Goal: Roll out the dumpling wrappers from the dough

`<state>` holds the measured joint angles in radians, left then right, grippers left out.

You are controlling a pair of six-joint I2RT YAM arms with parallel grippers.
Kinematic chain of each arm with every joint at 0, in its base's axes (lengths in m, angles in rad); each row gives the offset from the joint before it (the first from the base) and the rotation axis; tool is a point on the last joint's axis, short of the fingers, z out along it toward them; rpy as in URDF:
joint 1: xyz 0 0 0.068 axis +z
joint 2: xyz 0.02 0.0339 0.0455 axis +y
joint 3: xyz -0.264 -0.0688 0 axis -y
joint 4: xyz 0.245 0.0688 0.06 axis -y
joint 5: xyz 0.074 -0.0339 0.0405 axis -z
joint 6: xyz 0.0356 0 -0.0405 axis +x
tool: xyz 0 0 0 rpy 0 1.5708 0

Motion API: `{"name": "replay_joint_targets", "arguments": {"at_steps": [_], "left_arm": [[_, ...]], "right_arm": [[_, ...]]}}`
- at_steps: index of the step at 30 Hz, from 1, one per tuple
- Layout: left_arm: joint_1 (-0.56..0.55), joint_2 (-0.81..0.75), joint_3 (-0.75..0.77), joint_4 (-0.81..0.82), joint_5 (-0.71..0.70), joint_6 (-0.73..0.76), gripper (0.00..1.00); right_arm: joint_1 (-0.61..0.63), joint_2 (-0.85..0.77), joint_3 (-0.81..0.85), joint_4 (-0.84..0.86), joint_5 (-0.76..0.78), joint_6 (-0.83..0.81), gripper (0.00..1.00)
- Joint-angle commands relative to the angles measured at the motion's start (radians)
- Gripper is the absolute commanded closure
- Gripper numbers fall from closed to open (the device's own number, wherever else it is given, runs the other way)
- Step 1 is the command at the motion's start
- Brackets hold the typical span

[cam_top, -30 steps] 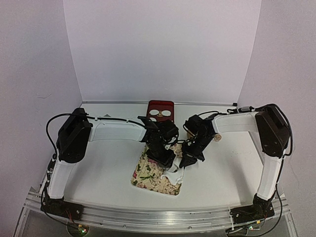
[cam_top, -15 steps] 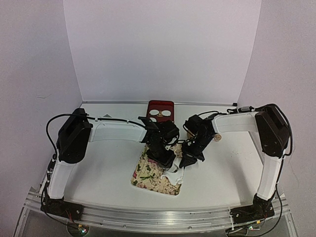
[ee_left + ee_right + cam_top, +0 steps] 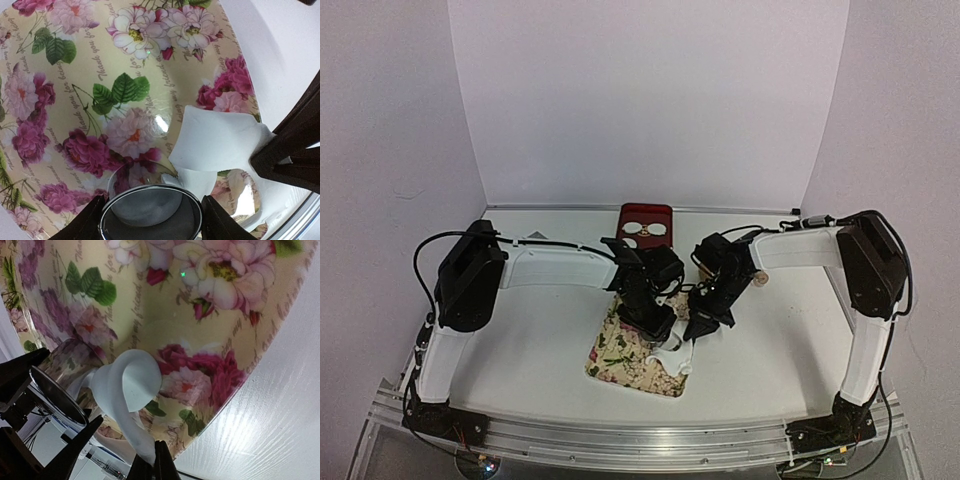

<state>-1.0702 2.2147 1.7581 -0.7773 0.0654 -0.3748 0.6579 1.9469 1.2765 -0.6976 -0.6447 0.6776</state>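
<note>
A ragged sheet of white dough [image 3: 672, 355] hangs curled over the near right part of the floral mat [image 3: 616, 352]. My right gripper [image 3: 152, 462] is shut on one end of the dough [image 3: 125, 390], which is lifted off the mat. My left gripper [image 3: 150, 220] is shut on a small metal ring [image 3: 150, 189], its fingers on either side. The ring rests just left of the dough [image 3: 220, 137], and a pale grey patch shows inside it. Three dumpling wrappers [image 3: 647, 228] lie as round white discs in the red tray [image 3: 646, 211] at the back.
A wooden rolling pin [image 3: 757, 277] lies on the table under the right forearm. Both grippers crowd together over the mat's right half, and the right gripper's dark fingers [image 3: 295, 157] show close by in the left wrist view. The backdrop walls stand behind and to the sides.
</note>
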Motion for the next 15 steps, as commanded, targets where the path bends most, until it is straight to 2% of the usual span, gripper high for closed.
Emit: {"name": "replay_joint_targets", "arguments": {"at_steps": [1,15], "left_arm": [[-0.013,0.002,-0.029,-0.037,-0.006,-0.011,0.46],[-0.014,0.01,-0.047,-0.041,-0.037,-0.03,0.47]], "right_arm": [[0.004,-0.05,-0.03,-0.018,-0.016,0.005,1.0],[0.048,-0.195,-0.147,-0.053,-0.163,-0.024,1.0]]}}
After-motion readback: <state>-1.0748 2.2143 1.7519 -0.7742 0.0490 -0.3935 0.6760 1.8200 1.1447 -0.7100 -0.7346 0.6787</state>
